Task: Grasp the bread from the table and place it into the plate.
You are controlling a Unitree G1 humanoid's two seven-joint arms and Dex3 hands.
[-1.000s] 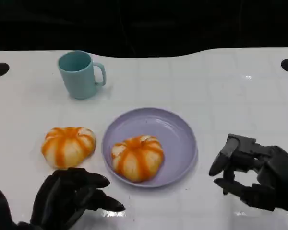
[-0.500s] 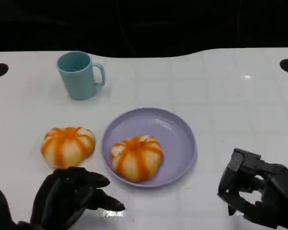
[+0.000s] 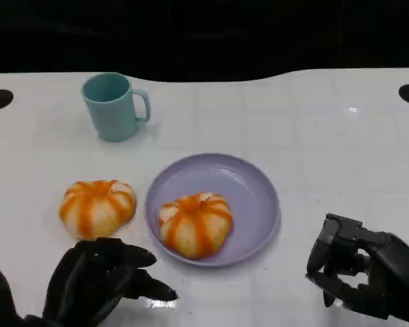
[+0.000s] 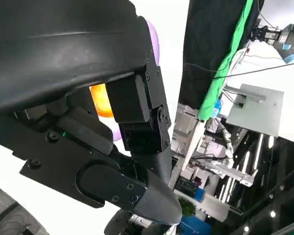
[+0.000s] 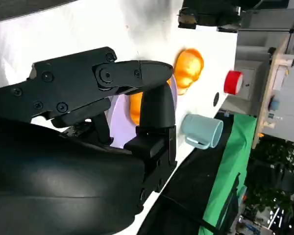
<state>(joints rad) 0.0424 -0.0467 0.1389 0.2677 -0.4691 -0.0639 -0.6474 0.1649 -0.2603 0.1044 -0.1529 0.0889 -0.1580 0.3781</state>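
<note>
Bread: I see two orange-striped buns on the white desk. One bun sits inside the purple plate, toward its near-left part. The other bun lies on the desk just left of the plate, not touching the rim as far as I can tell.

Plate is at desk centre. Teal mug stands upright behind and left of it, handle pointing right, well apart from both buns.

My left hand is low at the near-left, just in front of the loose bun, fingers spread and pointing right, holding nothing. Can't tell if it touches the bun; looks like a small gap.

My right hand is at the near-right, off the plate's right side, fingers curled inward with nothing in them. Right wrist view shows the mug and both buns past the fingers.
</note>
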